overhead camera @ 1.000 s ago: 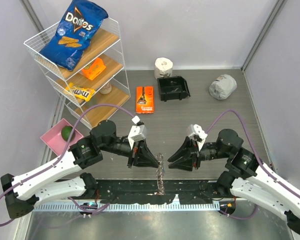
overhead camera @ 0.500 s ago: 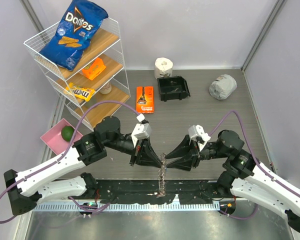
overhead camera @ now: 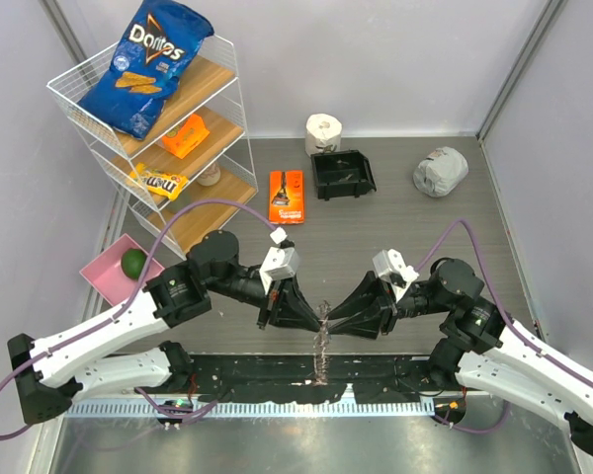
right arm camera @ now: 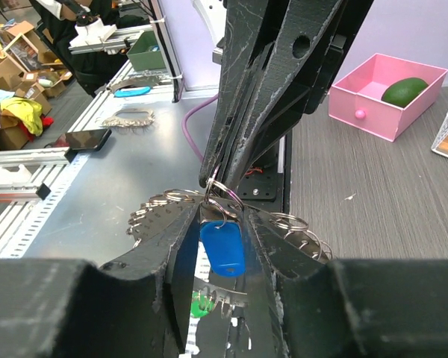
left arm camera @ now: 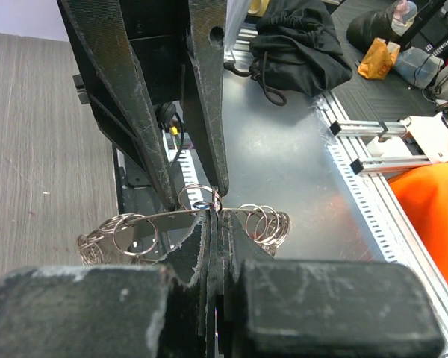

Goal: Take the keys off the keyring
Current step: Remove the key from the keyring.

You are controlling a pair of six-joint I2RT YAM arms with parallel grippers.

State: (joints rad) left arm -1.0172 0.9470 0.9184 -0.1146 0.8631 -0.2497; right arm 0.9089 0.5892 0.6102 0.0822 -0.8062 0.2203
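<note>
Centrally, at the near edge of the grey wood-grain table (overhead camera: pixel 415 247), the keyring (overhead camera: pixel 321 341) hangs in the air between the two arms, over the black base rail. The left gripper (left arm camera: pixel 215 216) is clenched on the ring's wire. The right gripper (right arm camera: pixel 222 212) meets it tip to tip, jaws apart on either side of a blue key (right arm camera: pixel 222 246) without clearly pressing it. Pale walls enclose the table on three sides. A wire shelf (overhead camera: pixel 232 109) with a Doritos bag (overhead camera: pixel 143 64) stands at the far left, and a pink tray (overhead camera: pixel 104 272) lies beside it. Farther back are a black bin (overhead camera: pixel 342 175), a paper roll (overhead camera: pixel 323 131) and an orange packet (overhead camera: pixel 286 196). A bare metal bench (overhead camera: pixel 277 444) runs below the arms.
</note>
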